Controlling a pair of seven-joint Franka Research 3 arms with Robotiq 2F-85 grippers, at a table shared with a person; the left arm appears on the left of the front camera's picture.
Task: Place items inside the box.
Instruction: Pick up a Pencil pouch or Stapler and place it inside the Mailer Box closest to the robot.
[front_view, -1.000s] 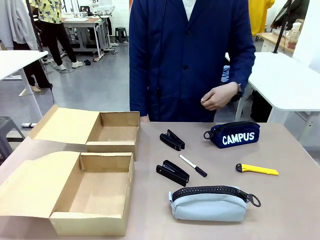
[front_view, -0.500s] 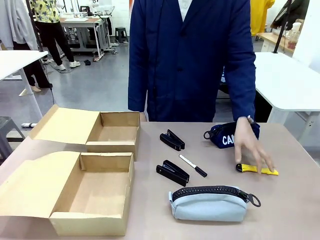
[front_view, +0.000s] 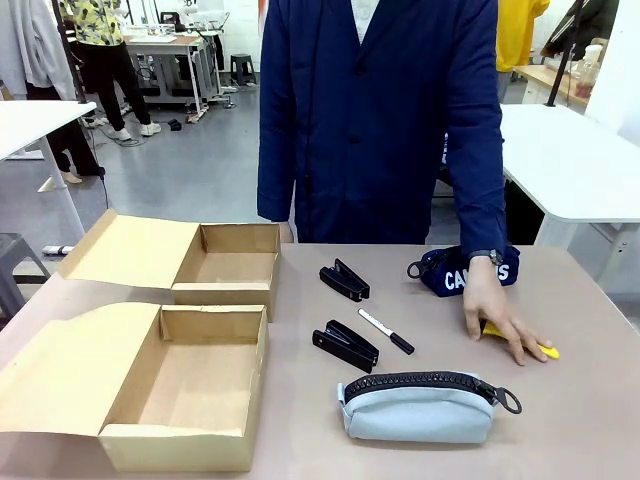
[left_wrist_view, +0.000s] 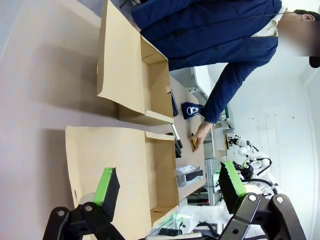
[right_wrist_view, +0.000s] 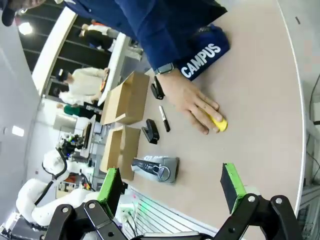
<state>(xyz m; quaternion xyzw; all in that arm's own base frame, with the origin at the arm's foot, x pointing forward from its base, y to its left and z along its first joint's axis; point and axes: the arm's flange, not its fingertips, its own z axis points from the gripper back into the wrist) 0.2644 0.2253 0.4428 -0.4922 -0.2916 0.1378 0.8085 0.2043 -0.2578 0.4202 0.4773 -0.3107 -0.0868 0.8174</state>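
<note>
Note left end effector (left_wrist_view: 169, 187): jaws spread wide, well apart from the items. Note right end effector (right_wrist_view: 171, 186): jaws likewise spread wide, well apart from the items.

Locate two open cardboard boxes at the left of the worktop (front_view: 590, 420): near box (front_view: 180, 447) and far box (front_view: 222, 293), one behind the other.

Find every item outside the boxes, on the worktop:
- far stapler (front_view: 345, 280) and near stapler (front_view: 345, 346), mid-worktop;
- marker (front_view: 386, 331), just right of the near stapler;
- navy pouch (front_view: 450, 272), far right;
- pencil case (front_view: 420, 408), on the robot's side.

Find yellow utility knife (front_view: 547, 351) at the right, largely covered by the person's hand (front_view: 500, 315) laid flat on it.
</note>
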